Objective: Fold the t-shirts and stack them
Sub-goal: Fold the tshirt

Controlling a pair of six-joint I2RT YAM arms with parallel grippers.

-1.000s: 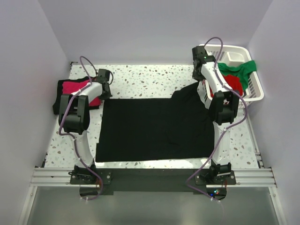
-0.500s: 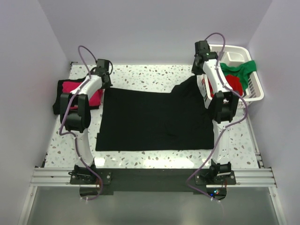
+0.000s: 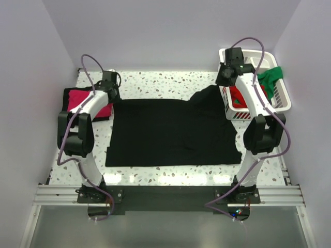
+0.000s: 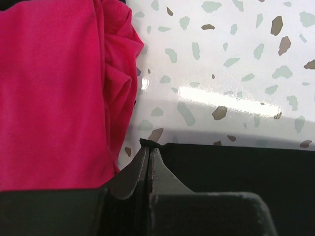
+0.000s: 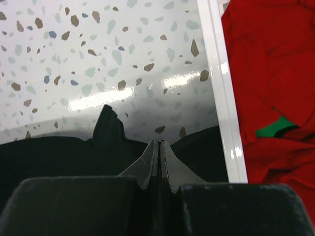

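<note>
A black t-shirt (image 3: pixel 173 132) hangs with its far edge held up off the speckled table and its near part still on it. My left gripper (image 3: pixel 113 94) is shut on its far left corner; the left wrist view shows the closed tips (image 4: pixel 149 147) pinching the black cloth (image 4: pixel 236 167). My right gripper (image 3: pixel 223 81) is shut on the far right edge, which rises in a peak toward it. In the right wrist view the closed tips (image 5: pixel 158 142) sit over black cloth (image 5: pixel 59 152). A magenta t-shirt (image 3: pixel 77 97) lies on folded black cloth at the left and also shows in the left wrist view (image 4: pixel 54 93).
A white slatted basket (image 3: pixel 282 106) stands at the far right, holding a red t-shirt (image 3: pixel 239 96) and a green t-shirt (image 3: pixel 272 76). Its rim (image 5: pixel 221 88) runs right beside my right gripper, with red cloth (image 5: pixel 275 73) behind it. White walls enclose the table.
Both grippers have moved up, lifting the black t-shirt's far edge. The right arm has swung out toward the basket.
</note>
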